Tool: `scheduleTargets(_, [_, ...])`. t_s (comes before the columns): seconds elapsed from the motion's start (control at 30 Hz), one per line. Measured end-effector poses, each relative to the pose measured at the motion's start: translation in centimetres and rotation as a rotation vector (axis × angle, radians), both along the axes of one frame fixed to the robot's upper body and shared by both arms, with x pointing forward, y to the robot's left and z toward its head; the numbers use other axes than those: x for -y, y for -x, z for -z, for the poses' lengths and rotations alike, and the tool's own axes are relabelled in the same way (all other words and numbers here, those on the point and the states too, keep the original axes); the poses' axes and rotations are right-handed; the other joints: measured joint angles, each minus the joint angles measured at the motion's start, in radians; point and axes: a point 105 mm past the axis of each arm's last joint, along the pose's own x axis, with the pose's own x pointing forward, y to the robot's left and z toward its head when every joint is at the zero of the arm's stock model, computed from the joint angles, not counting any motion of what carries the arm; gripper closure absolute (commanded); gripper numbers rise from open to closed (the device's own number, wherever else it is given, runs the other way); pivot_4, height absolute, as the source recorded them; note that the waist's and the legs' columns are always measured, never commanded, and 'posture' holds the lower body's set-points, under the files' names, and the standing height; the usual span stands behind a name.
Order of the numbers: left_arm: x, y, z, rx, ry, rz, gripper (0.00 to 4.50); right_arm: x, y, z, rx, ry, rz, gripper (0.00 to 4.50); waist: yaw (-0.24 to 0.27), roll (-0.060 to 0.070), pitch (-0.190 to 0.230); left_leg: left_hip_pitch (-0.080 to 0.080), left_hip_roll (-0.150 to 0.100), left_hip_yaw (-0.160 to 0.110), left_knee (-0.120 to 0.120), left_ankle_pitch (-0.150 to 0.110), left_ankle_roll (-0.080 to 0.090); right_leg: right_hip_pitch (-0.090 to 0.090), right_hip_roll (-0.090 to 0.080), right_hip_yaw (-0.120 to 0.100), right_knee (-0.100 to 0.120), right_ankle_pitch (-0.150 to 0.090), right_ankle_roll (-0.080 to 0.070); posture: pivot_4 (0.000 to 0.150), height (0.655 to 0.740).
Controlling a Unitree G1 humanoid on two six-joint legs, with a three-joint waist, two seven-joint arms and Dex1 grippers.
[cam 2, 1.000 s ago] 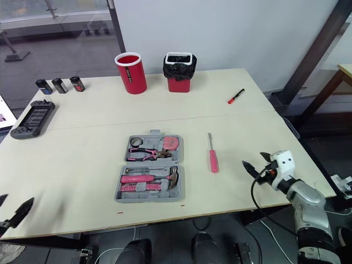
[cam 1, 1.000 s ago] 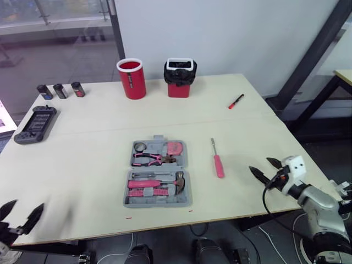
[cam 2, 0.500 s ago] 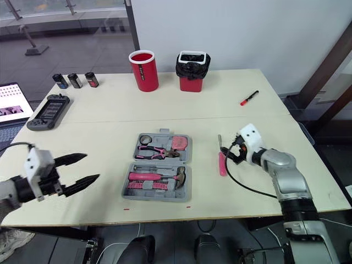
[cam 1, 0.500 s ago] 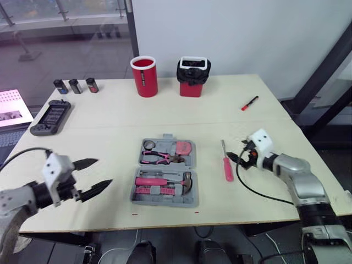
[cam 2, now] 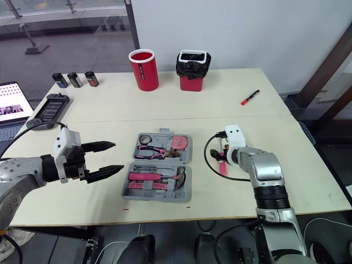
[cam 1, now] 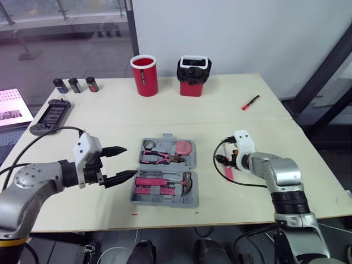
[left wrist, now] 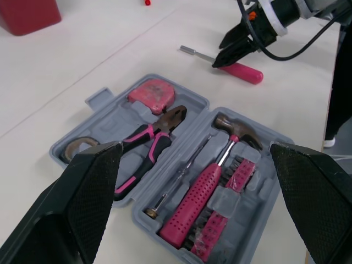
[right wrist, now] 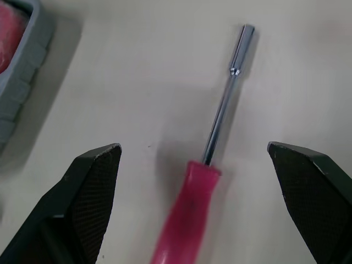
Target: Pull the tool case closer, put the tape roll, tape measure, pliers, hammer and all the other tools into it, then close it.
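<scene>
Both wide, left hand (cam 1: pixel 126 161) beside tool case (cam 1: pixel 164 202) (open); right hand (cam 1: pixel 223 160) straddling screwdriver (right wrist: pixel 187 215)

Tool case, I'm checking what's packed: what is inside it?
In the tool case: tape roll, tape measure, pliers, hammer, thin driver, bit strip. Whatever lies beneath them is covered.

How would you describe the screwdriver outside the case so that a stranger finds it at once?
On the pale table, look to the right of the open grey tool case. The screwdriver lies flat there, a pink handle with a bare metal shaft. It is the one pink tool outside the case; the red marker farther back has no metal shaft.
</scene>
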Motion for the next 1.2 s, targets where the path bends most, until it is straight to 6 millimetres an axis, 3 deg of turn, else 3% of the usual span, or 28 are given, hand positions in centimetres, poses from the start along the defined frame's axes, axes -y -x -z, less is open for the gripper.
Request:
scheduleTargets(0.1, [-0.1,-0.1,0.2,-0.001,-0.008,-0.005,0.0,-0.1,0.0,0.3,-0.01,0.002,0.032,0.9,0.0,0.0,0.0,0.0,0.0,0.0,0.0,0.0,0.0,0.0,0.0,0.0,0.0,0.0,0.0,0.15,0.74])
scheduleTargets(0.27, [-0.3,0.0,0.5,-0.008,-0.013,-0.013,0.0,-0.4,0.2,1.1,-0.043,-0.001,0.049,3.5,-0.001,0.0,0.0,0.0,0.0,0.0,0.0,0.0,0.0,0.0,0.0,0.0,0.0,0.0,0.0,0.15,0.74])
scheduleTargets(0.3, [-0.3,0.0,0.6,-0.008,-0.016,-0.016,0.0,-0.4,0.2,1.0,-0.041,-0.002,0.049,3.96,-0.001,0.0,0.0,0.0,0.0,0.0,0.0,0.0,0.0,0.0,0.0,0.0,0.0,0.0,0.0,0.15,0.74])
scheduleTargets(0.33, [-0.4,0.0,0.7,-0.008,-0.017,-0.018,0.0,-0.5,0.3,1.1,-0.044,-0.003,0.046,4.12,-0.001,0.0,0.0,0.0,0.0,0.0,0.0,0.0,0.0,0.0,0.0,0.0,0.0,0.0,0.0,0.15,0.74])
scheduleTargets(0.73, [-0.7,0.5,2.1,-0.048,-0.007,-0.033,0.0,-2.1,4.2,2.1,-0.101,-0.008,-0.022,4.12,-0.001,0.0,0.0,0.001,0.0,-0.001,0.001,0.0,0.0,0.001,0.0,0.0,0.0,0.0,0.0,0.15,0.74])
scheduleTargets(1.0, [-1.3,0.3,2.7,-0.063,-0.01,-0.05,0.0,-2.7,4.7,2.2,-0.109,-0.037,-0.041,0.12,0.0,0.0,0.0,0.001,0.0,-0.001,0.001,0.0,0.0,0.001,0.0,0.0,0.001,0.0,-0.001,0.15,0.74])
scheduleTargets(1.13, [-1.4,0.5,2.8,-0.063,-0.009,-0.045,0.0,-0.8,4.7,1.4,-0.113,0.04,-0.078,0.05,0.006,0.0,0.0,0.0,0.0,-0.001,0.002,0.0,0.0,0.001,0.0,0.001,0.0,0.0,-0.001,0.15,0.74])
scheduleTargets(1.2, [-1.7,0.5,3.2,-0.079,-0.008,-0.057,0.0,0.1,4.1,-0.5,-0.082,0.047,-0.117,0.05,0.002,0.0,0.0,0.0,0.0,0.0,0.002,0.0,0.0,0.001,0.0,0.001,0.0,0.0,-0.001,0.15,0.74])
